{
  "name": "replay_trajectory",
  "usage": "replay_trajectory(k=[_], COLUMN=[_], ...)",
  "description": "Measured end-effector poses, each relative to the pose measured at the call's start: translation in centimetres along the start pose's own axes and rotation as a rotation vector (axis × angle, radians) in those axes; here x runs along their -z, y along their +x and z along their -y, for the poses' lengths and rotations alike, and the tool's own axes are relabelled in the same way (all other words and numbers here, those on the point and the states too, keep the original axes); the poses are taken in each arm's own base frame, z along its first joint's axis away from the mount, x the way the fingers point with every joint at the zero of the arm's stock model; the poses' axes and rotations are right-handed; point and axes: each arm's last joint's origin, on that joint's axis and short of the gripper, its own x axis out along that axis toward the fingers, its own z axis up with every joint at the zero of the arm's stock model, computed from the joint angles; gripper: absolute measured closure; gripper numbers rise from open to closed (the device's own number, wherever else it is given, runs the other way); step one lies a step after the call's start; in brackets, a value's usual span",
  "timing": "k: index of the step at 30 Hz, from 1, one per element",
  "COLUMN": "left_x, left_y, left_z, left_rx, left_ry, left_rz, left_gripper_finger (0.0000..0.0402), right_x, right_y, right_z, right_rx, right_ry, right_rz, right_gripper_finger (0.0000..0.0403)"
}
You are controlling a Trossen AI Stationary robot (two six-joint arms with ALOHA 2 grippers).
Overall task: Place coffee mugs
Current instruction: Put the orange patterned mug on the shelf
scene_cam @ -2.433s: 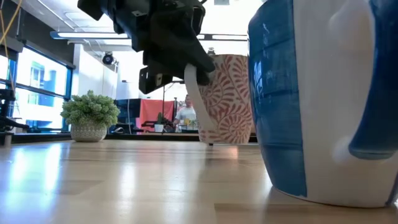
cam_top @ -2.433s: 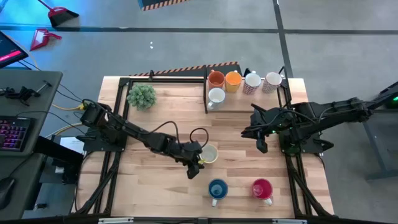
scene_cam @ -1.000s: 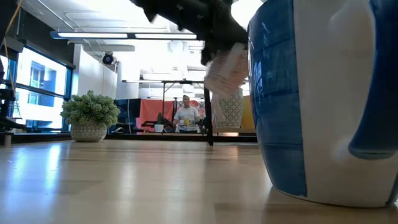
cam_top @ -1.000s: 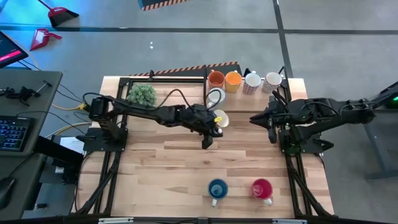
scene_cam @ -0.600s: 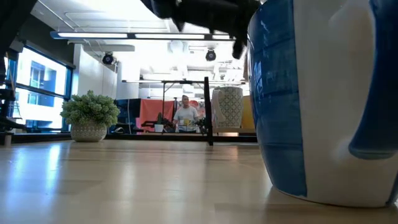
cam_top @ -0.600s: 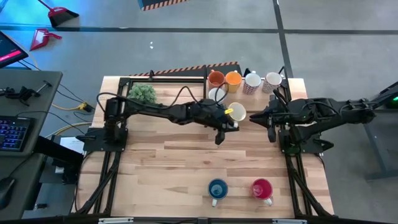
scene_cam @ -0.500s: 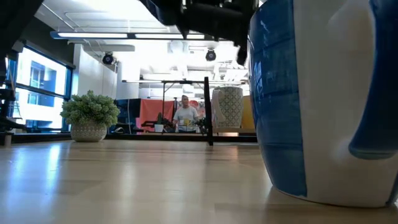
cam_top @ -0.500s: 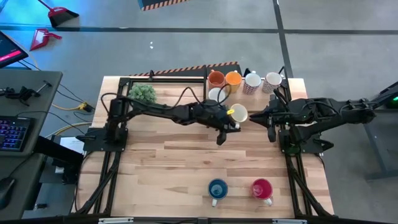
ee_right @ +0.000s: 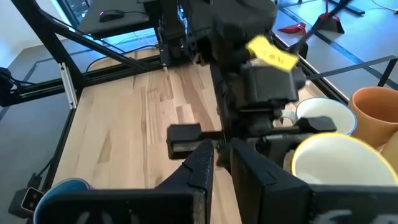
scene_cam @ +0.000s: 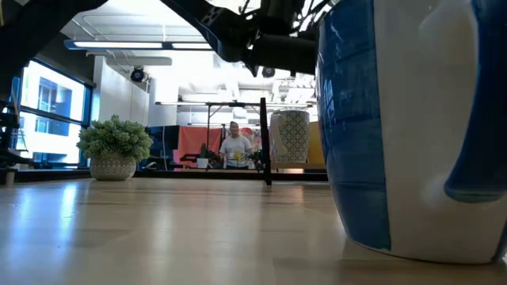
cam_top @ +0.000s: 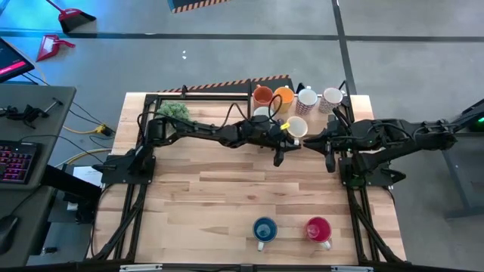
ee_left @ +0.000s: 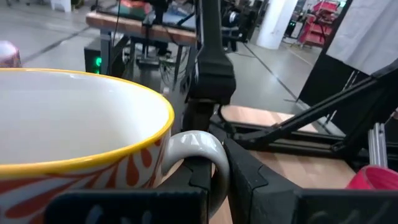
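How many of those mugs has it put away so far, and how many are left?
Five look placed at the table's back edge: two orange mugs and three white mugs. The left gripper is shut on the patterned mug, right beside that group. The blue mug and red mug at the front remain. The right gripper waits nearby.

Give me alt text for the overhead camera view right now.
The left gripper holds a patterned mug just short of a row of mugs at the table's far edge. The right gripper waits beside it; a blue mug and a red mug stand near the front.
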Motion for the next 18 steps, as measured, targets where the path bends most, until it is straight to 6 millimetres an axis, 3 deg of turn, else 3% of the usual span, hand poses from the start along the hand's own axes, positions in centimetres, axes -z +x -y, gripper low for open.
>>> replay_trajectory(k=[18], left_x=[0.8], left_y=[5.6], left_z=[-1.6], left_rx=[0.02], left_ry=[0.031], left_rz=[0.073], left_gripper_finger=[0.0392], right_x=[-0.2], right_y=[0.0], right_z=[-0.1], right_rx=[-0.015], right_ry=[0.007], right_rz=[0.018], right_gripper_finger=[0.0368])
